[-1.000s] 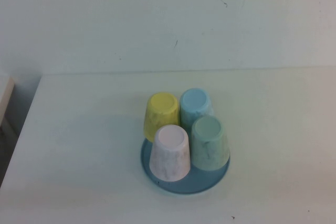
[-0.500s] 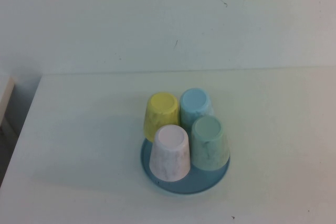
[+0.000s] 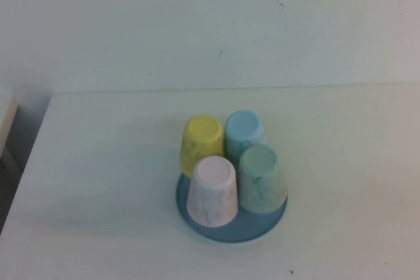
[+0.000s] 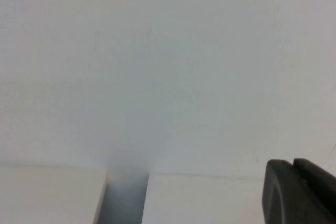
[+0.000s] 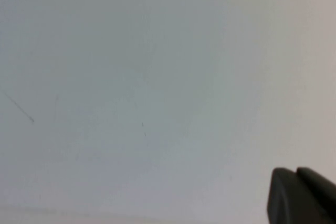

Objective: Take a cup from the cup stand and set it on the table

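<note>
Pink cup is what I want, and neither of my grippers is anywhere near it. My left gripper shows only as a dark bit at the edge of its own wrist view, facing the pale wall, and it is pressed together, holding nothing. My right gripper is just the same: a dark bit, wall ahead, and pressed together. Neither one shows in the high view, so both are held back, well apart from the cups.

Out from there, the pink cup sits upside down on the blue cup stand, at the near side, closest to me. It stands straight up, wide mouth down. The mint green cup is just beside it, the yellow cup and a light blue cup are behind. The white table lies all around. I think the pink cup is a little nearer my left side, so that arm could reach down and lift it straight up.
</note>
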Motion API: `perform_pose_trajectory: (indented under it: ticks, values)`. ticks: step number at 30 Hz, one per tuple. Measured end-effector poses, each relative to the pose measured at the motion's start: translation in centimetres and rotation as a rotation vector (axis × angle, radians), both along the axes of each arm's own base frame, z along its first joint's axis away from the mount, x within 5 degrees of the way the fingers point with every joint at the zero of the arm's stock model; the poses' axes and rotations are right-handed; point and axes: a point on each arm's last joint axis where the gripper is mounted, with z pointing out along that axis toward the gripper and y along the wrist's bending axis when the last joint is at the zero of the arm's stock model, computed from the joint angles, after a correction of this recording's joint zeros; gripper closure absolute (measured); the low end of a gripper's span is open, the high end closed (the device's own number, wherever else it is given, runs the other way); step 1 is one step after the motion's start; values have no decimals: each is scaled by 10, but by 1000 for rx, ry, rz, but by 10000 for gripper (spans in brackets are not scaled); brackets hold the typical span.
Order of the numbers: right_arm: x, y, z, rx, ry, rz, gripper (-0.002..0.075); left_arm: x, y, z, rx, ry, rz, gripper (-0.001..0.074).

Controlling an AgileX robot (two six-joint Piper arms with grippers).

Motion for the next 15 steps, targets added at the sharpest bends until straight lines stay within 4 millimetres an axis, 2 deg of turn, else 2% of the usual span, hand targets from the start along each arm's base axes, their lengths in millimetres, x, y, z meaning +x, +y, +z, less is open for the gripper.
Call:
perform_pose_trajectory:
  ticks: [4, 8, 12, 15]
  values:
    - [4, -3, 5, 7, 219, -30, 729, 3, 0, 18, -44, 153, 2, 738]
    - [16, -1, -3, -39, 427, 4, 729, 16, -6, 27, -98, 370, -54, 738]
    - [26, 7, -17, -116, 620, 113, 729, 36, -20, 30, -58, 618, -212, 738]
    - [30, 13, -25, -152, 726, 200, 729, 52, -33, 35, -20, 722, -378, 738]
